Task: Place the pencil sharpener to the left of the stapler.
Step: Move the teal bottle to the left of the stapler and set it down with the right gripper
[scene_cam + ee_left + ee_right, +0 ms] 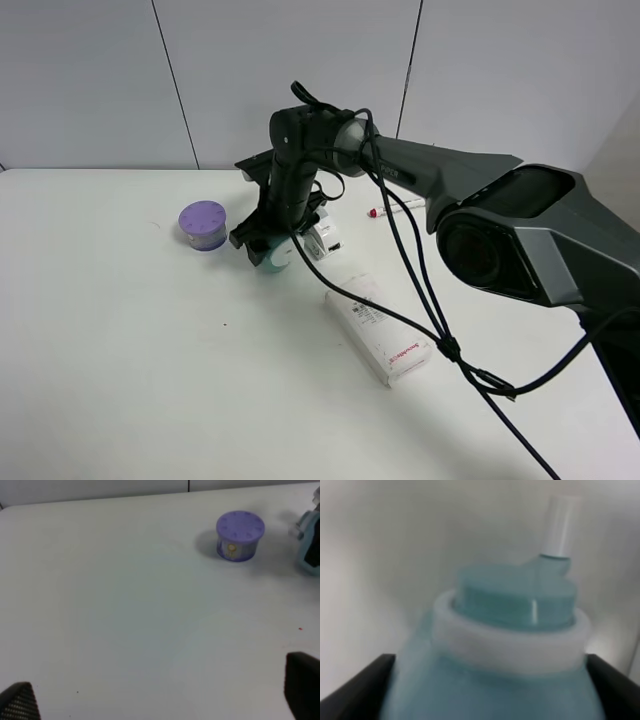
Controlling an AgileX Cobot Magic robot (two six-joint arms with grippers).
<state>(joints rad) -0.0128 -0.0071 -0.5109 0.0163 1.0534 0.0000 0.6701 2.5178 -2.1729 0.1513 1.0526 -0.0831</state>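
A: Nearest item?

B: A white box [380,328], flat on the tabletop [120,360], well apart from the work. The left gripper [161,696] has its jaws spread wide with nothing between them, only bare tabletop below.

A: Middle ground?

B: The right gripper [265,242] reaches across the middle, jaws clamped on the pencil sharpener [277,254]. The right wrist view agrees: a black jaw on each flank of the teal body, white collar and knob pointing away from the camera. The sharpener sits low, just beside the stapler [322,238], on its left. A purple-lidded jar [203,225] lies further left, so the sharpener is between the two. I cannot tell whether its base touches the tabletop or hangs just above it.

A: Far end?

B: A pen [395,207] with a red tip, beyond the stapler. Not involved.

A: Step in hand?

B: My judgement is a late stage of placement. The sharpener is already on the correct side of the stapler but not yet released.

A: Next move?

B: Probably lower it until the base bears fully, then open the jaws and lift straight up. The stapler is close on one side, so sideways drift is a risk. The rounded body may tip if let go while tilted.
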